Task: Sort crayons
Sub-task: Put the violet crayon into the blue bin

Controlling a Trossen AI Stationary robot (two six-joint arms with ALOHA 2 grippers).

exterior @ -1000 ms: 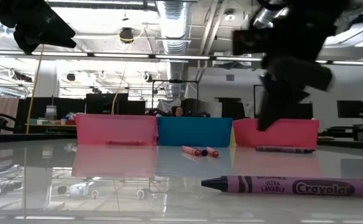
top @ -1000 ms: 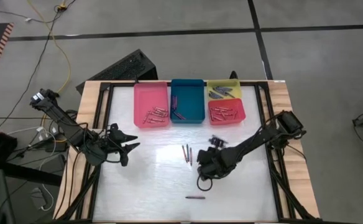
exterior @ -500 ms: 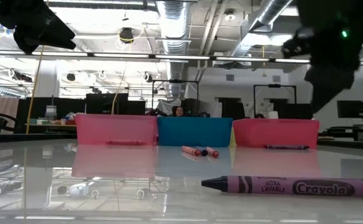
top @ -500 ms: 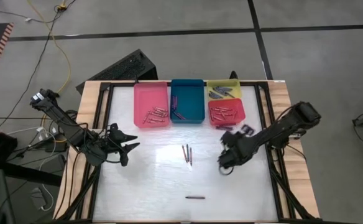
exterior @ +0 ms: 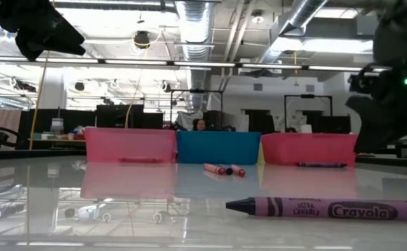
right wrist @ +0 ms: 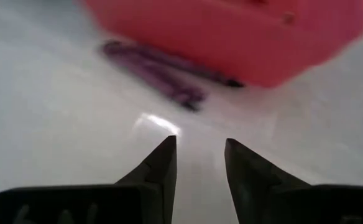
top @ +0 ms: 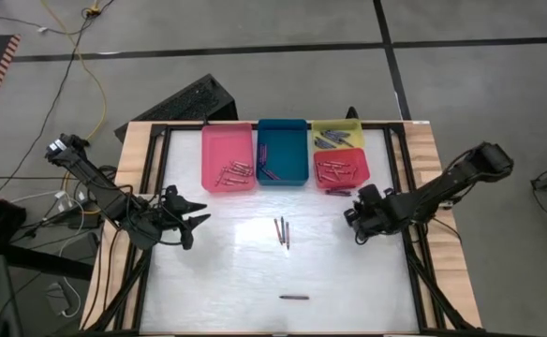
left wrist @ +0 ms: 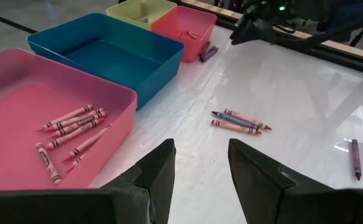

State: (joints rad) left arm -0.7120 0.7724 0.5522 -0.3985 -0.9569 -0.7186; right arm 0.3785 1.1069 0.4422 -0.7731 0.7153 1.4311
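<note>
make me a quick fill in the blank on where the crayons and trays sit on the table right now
1. The blue plastic tray stands between the pink plastic tray and the ____ plastic tray, which is the smaller of its neighbours.
2. The loose purple crayons beside the red tray lie on the ____.
3. The right gripper, jaws open, holds ____.
4. The single purple crayon lies nearest the table's ____ edge.

Missing words: red; table; nothing; front

Overhead, table-level and two wrist views, all sharing red tray (top: 342,169).
</note>
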